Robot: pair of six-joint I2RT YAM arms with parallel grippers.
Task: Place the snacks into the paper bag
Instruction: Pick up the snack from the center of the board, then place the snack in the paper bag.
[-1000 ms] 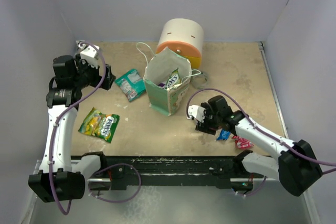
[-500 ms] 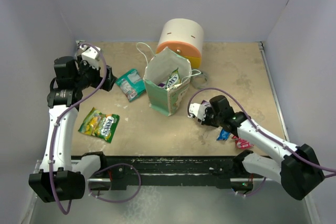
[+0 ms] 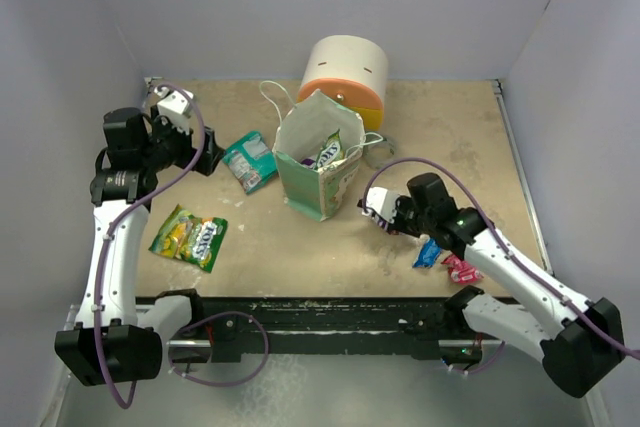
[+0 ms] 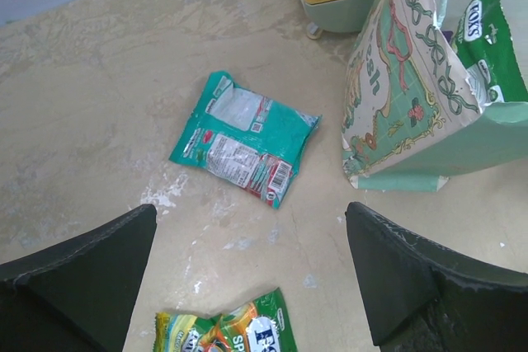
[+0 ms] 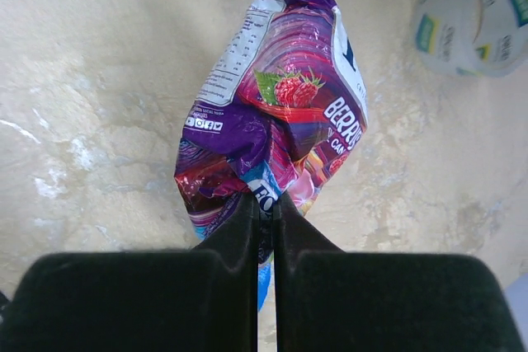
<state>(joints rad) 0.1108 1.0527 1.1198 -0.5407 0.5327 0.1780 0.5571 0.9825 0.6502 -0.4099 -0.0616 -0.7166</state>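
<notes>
My right gripper (image 5: 264,204) is shut on the lower edge of a purple berry snack packet (image 5: 276,113), which hangs over the tabletop just right of the paper bag (image 3: 318,175). The mint-green bag stands open with a green packet (image 3: 328,150) inside. My left gripper (image 4: 249,220) is open and holds nothing, hovering left of the bag (image 4: 404,96) above a teal packet (image 4: 245,138) and a yellow-green packet (image 4: 231,331). From above, the teal packet (image 3: 248,160) lies left of the bag and the yellow-green one (image 3: 189,237) nearer the front. A blue packet (image 3: 427,252) and a pink packet (image 3: 461,269) lie beside the right arm.
A round cream, orange and yellow drawer unit (image 3: 347,77) stands right behind the bag. A small clear ring (image 5: 474,14) lies on the table near the bag's right side. Walls close the table in on the left, back and right.
My right gripper has shut on the purple packet and drawn up and slightly right with it. The left arm has barely moved.
</notes>
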